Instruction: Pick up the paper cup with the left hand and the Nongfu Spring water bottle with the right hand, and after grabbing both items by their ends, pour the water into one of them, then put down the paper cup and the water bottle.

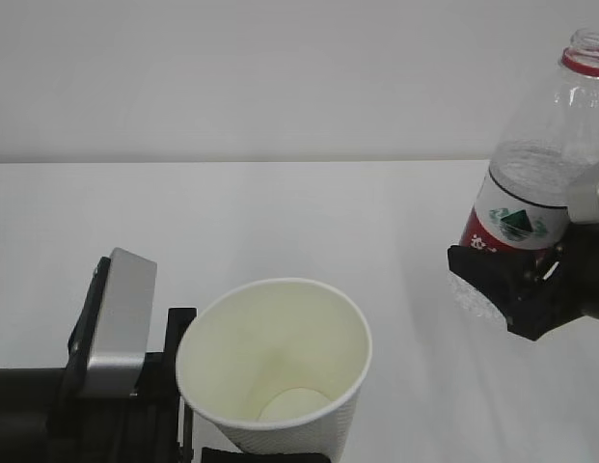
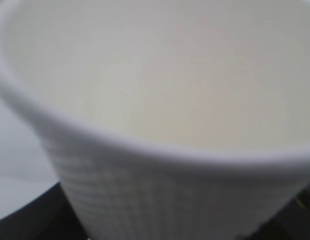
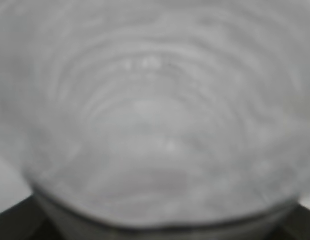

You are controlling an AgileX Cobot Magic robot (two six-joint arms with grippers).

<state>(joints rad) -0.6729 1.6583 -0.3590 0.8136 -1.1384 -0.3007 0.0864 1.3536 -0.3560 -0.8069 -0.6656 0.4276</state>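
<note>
Holding the paper cup at the near left of the scene, above the white table, in the left hand. Wrapped black fingers around the cup's lower wall, with the grey block further left. Kept the cup mouth up and tilted a little. Looked dry inside, with the cream bottom bare.

Gripped the Nongfu Spring water bottle by its lower end in the right hand, at the far right edge and well apart from the cup. Stood neck up and uncapped, with the red neck ring at the top. Could not judge the level of the water through the ribbed plastic. Filled both wrist views with blurred close-ups of cup and bottle.

Likely risks from here:
- Risked spilling on the table if tilted before bringing the bottle's mouth over the cup's rim.
- Risked a slip or swing, given the low grip on a tall bottle.
- Risked denting the thin cup wall under a tighter squeeze.
- Risked a gush overshooting the cup if tipped too fast.
</note>
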